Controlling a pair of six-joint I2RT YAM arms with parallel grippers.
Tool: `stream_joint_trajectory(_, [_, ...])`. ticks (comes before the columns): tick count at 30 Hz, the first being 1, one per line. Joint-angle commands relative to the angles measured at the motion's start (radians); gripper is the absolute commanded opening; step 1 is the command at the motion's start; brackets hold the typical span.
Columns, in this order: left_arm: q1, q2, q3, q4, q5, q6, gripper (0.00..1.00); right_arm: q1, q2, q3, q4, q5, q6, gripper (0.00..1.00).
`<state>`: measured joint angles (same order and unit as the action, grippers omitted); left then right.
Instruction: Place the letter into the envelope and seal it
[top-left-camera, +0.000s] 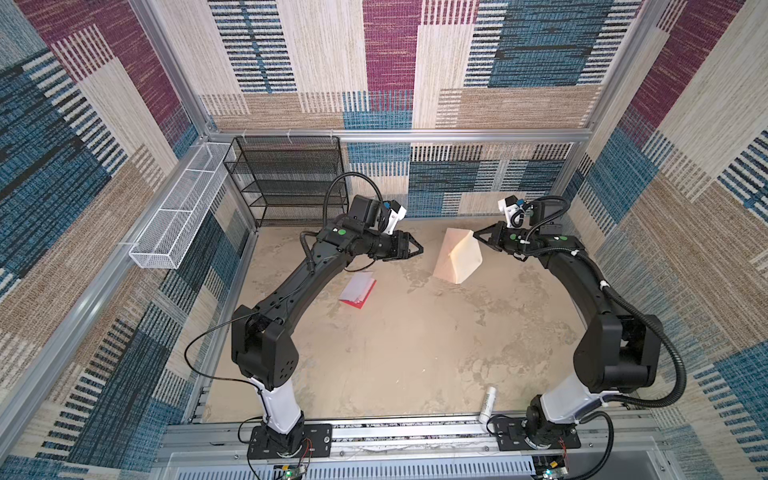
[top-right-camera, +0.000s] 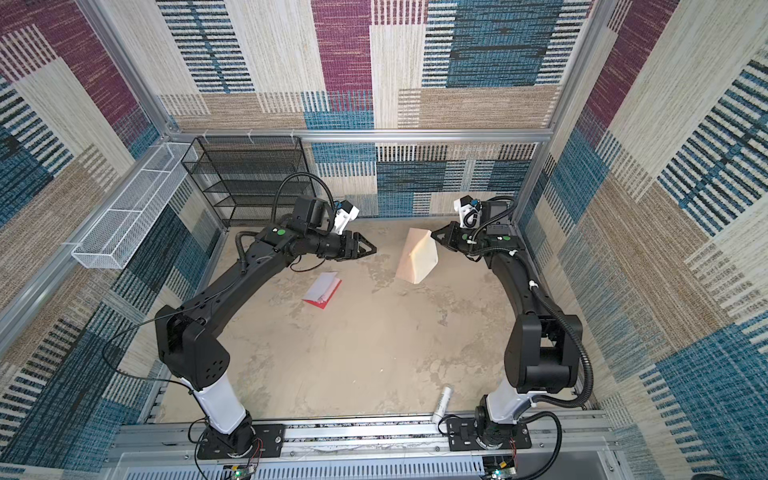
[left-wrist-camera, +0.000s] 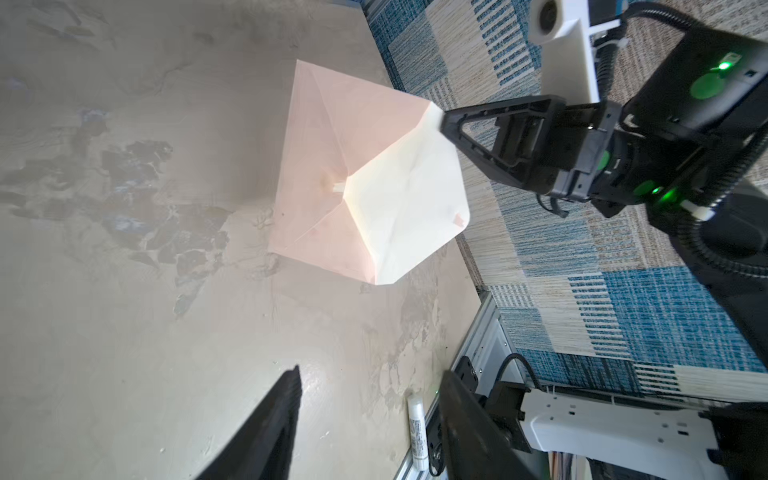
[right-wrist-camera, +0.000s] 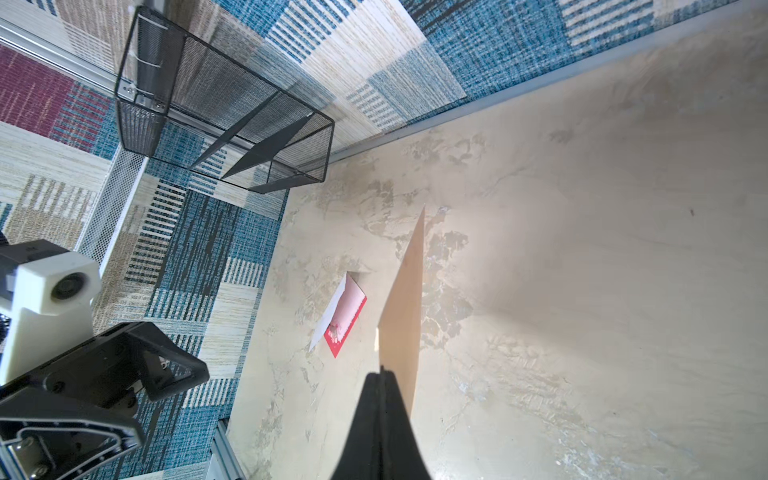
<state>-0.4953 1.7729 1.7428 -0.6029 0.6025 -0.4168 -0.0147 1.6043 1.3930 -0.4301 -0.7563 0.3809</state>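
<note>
in both top views the right gripper (top-left-camera: 478, 235) was pinched shut on an upper corner of the envelope (top-left-camera: 457, 257). the envelope stood raised and tilted over the far right part of the table (top-left-camera: 395, 353). whether its low edge touched the surface could not be told. the left gripper (top-left-camera: 415, 249) hung just left of the envelope, apart from it, jaws spread and holding nothing. the letter (top-left-camera: 358, 291) lay flat on the table left of centre, nearer than the left gripper and apart from the envelope. a white tube (top-left-camera: 487, 405) lay at the near edge by the right arm's base. a black mesh shelf (top-left-camera: 286, 178) and a white wire basket (top-left-camera: 178, 216) stood at the far left.

in the left wrist view the left gripper's two fingers (left-wrist-camera: 274, 428) stood wide apart with table and the white tube in view between them. beyond them the envelope (left-wrist-camera: 365, 187) showed its peach body and open cream flap. the right gripper's tips (left-wrist-camera: 446, 122) were closed where the two met.

in the right wrist view the closed fingers (right-wrist-camera: 382, 399) held the envelope (right-wrist-camera: 405, 307) edge-on. the letter (right-wrist-camera: 340, 320) lay beyond it, pink face and red border up, with a white part along one side.
</note>
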Motion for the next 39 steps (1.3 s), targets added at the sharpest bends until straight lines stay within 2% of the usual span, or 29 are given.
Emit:
stream_joint_trajectory(1, [0.004, -0.041, -0.028, -0.035, -0.059, 0.063, 0.56, 0.018, -0.043, -0.020, -0.018, 0.013, 0.049, 0.00])
stream_joint_trajectory(8, [0.020, -0.152, -0.143, -0.017, -0.102, 0.051, 0.57, 0.090, -0.121, -0.084, -0.009, -0.003, 0.135, 0.00])
stream_joint_trajectory(23, [0.046, -0.394, -0.370, 0.011, -0.245, 0.043, 0.59, 0.319, -0.144, -0.127, -0.035, -0.012, 0.263, 0.01])
stream_joint_trajectory(33, [0.051, -0.481, -0.481, 0.040, -0.246, 0.016, 0.60, 0.424, -0.152, -0.240, 0.074, -0.047, 0.372, 0.02])
stream_joint_trajectory(39, [0.051, -0.545, -0.566, 0.060, -0.263, -0.008, 0.61, 0.444, -0.122, -0.287, 0.089, -0.094, 0.363, 0.03])
